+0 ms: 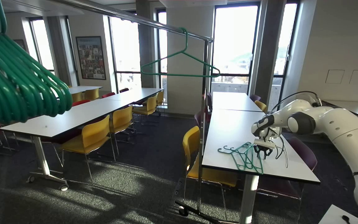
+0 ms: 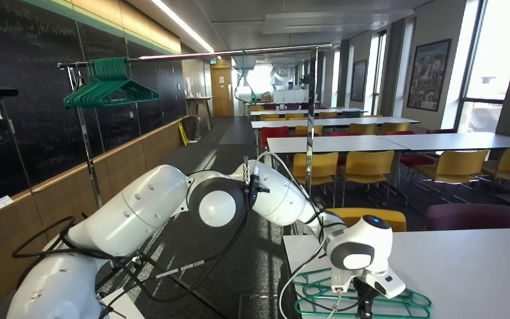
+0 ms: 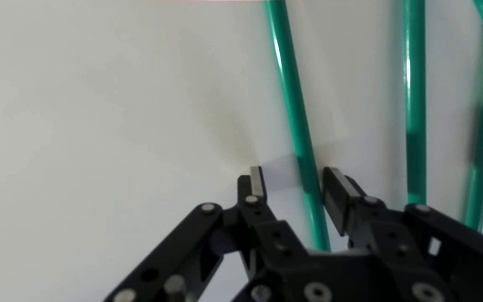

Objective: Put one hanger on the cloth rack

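Several thin green hangers lie overlapping on a white table; they show in an exterior view [image 2: 312, 290]. In the wrist view one bar of a hanger [image 3: 292, 94] runs between the fingers of my gripper [image 3: 294, 180]. The fingers are apart, one on each side of that bar, with the bar close to the right finger; whether they touch cannot be told. In an exterior view my gripper [image 1: 261, 153] is low over the hangers' right side. The cloth rack [image 1: 148, 22] has a metal top bar [image 2: 175, 56], with a single hanger [image 1: 179, 75] on it near one end; the rack also shows behind the arm.
A dense bunch of green hangers [image 2: 117, 95] hangs at the rack's end by the blackboard. The rack's upright [image 2: 311, 115] stands beside the white table [image 1: 225, 133]. Yellow chairs [image 1: 191, 143] and purple chairs [image 1: 301, 152] surround the table. Loose cables [image 2: 233, 239] trail along the arm.
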